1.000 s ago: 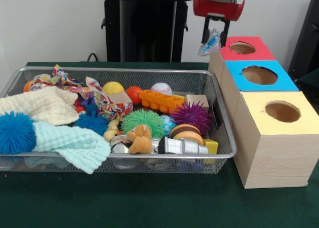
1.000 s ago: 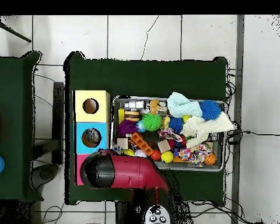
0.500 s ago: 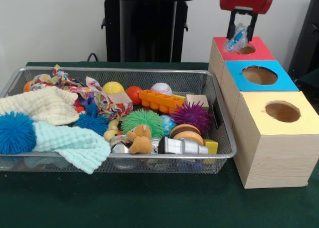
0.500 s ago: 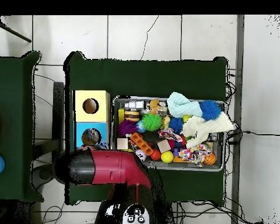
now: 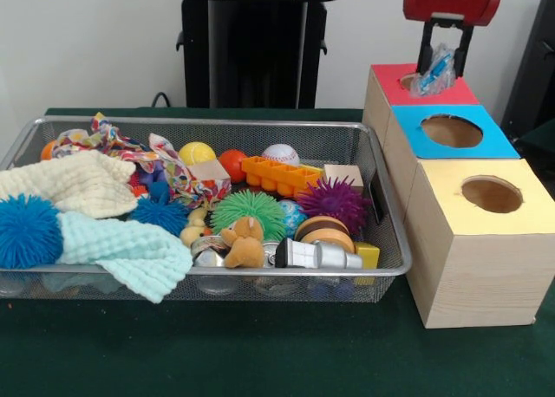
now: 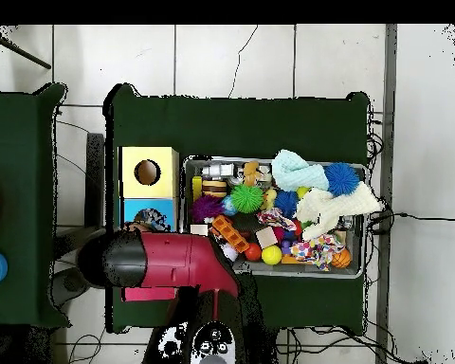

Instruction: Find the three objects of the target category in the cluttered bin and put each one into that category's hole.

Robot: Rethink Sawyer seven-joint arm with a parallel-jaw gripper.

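Note:
My gripper (image 5: 443,70) hangs over the red-topped box (image 5: 388,90) at the far right, shut on a crumpled clear and blue plastic wrapper (image 5: 435,73). The wrapper dangles just above the red box's hole (image 5: 408,81), partly covering it. The blue-topped box (image 5: 490,142) and the yellow-topped box (image 5: 451,202) stand in a row in front of the red one, each with a round hole. In the overhead view the red arm (image 6: 170,262) covers the red box and hides the gripper.
A wire mesh bin (image 5: 392,241) left of the boxes holds cloths (image 5: 78,185), spiky balls (image 5: 249,208), a plush toy (image 5: 245,241), an orange block (image 5: 279,175), a baseball (image 5: 280,154) and several other items. The overhead view shows the bin (image 6: 274,159) beside the yellow box (image 6: 160,156).
The gripper carried the wrapper to the right, from beside the red box's near corner to over its hole. The bin's contents have not moved.

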